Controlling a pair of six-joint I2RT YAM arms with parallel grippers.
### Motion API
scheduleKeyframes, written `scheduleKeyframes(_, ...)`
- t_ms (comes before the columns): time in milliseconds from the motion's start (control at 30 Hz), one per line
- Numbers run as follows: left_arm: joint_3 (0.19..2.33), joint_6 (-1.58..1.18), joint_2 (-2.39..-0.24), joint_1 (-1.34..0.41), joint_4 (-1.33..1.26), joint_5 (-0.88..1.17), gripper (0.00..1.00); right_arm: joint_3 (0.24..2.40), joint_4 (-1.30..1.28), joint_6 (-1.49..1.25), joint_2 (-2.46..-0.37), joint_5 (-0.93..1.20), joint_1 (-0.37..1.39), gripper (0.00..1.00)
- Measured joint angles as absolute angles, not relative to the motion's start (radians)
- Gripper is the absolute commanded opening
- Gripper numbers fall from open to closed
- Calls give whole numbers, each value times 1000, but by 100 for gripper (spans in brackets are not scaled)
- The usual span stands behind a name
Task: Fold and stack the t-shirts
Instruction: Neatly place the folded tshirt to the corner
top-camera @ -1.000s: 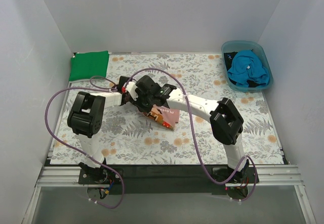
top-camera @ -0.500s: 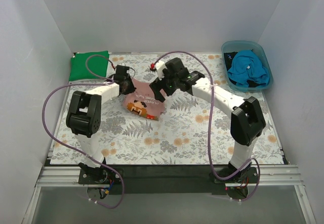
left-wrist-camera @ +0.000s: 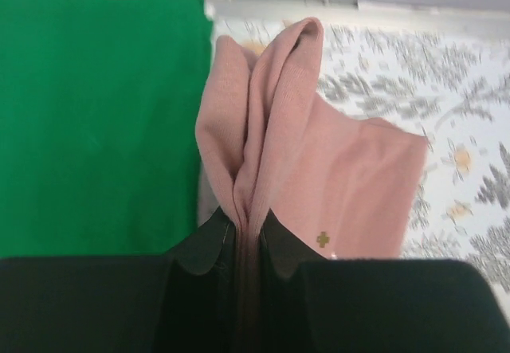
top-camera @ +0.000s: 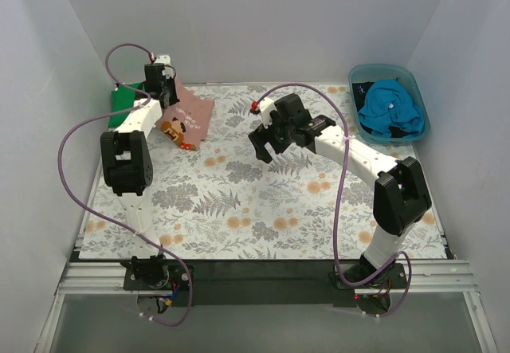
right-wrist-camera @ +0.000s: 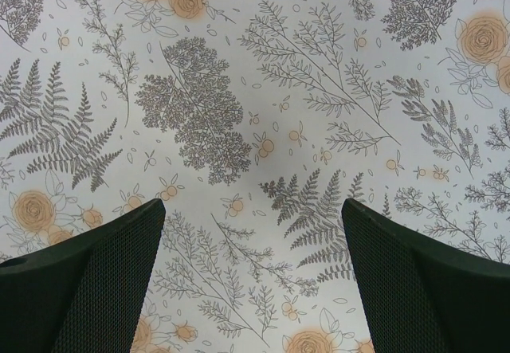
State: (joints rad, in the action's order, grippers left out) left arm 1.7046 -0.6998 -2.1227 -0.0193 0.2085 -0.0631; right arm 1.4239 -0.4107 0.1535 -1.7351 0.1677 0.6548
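My left gripper [top-camera: 165, 92] is shut on the dusty pink t-shirt [top-camera: 190, 119] at the far left, holding its edge up while the rest drapes onto the floral covering. In the left wrist view the pink cloth [left-wrist-camera: 319, 170] bunches between the closed fingers [left-wrist-camera: 209, 249], right beside the folded green t-shirt [left-wrist-camera: 96, 122]. That green shirt [top-camera: 127, 106] lies at the back left corner, partly hidden by the arm. My right gripper [top-camera: 263, 147] is open and empty above the middle of the table; in the right wrist view it [right-wrist-camera: 253, 233] shows only floral covering. A blue t-shirt [top-camera: 389, 107] lies crumpled in the tub.
The teal plastic tub [top-camera: 420, 127] stands at the back right corner. The floral table covering [top-camera: 263, 209] spans the work area, with white walls close on the left, back and right. Purple cables loop over both arms.
My left gripper has carried the pink t-shirt from the table's middle to the back left, next to the green shirt. My right gripper let go of it, opened and drew back to the centre.
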Motion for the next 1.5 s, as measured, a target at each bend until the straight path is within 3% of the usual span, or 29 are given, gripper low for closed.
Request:
scheduleKeyframes(267, 1913, -597, -2170, -2, 209, -51, 0, 1423, -409, 154, -1735, 177, 654, 98)
scheduleKeyframes(733, 2028, -521, -2169, -7, 209, -36, 0, 1423, -409, 154, -1735, 183, 654, 98)
scheduleKeyframes(1500, 2035, -482, -2112, 20, 210, -10, 0, 1423, -409, 153, -1739, 187, 654, 98)
